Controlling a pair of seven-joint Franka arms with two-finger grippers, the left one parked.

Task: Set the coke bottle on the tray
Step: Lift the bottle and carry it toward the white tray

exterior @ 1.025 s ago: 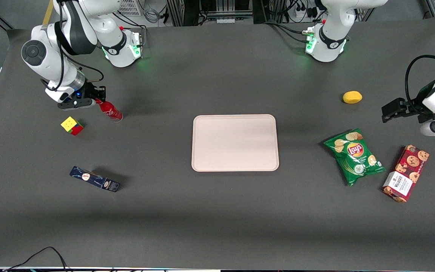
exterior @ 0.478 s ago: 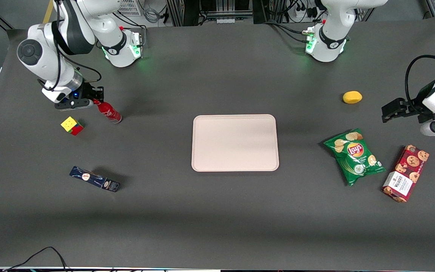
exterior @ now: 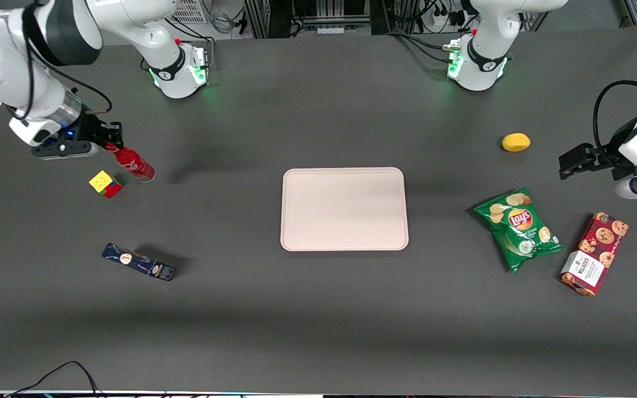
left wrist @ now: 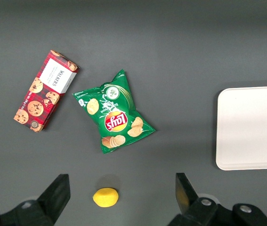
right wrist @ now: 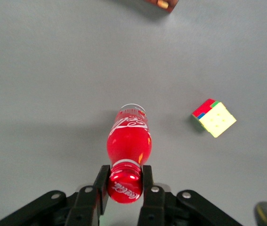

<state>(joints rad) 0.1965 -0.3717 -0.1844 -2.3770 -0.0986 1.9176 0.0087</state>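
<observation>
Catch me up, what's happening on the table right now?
The right arm's gripper is shut on the coke bottle at its red cap, holding it above the table close to the Rubik's cube, toward the working arm's end. The tray sits mid-table with nothing on it, so the bottle is not yet placed. A dark blue box lies nearer the front camera; the Lay's chip bag, cookie box and lemon lie toward the parked arm's end.
</observation>
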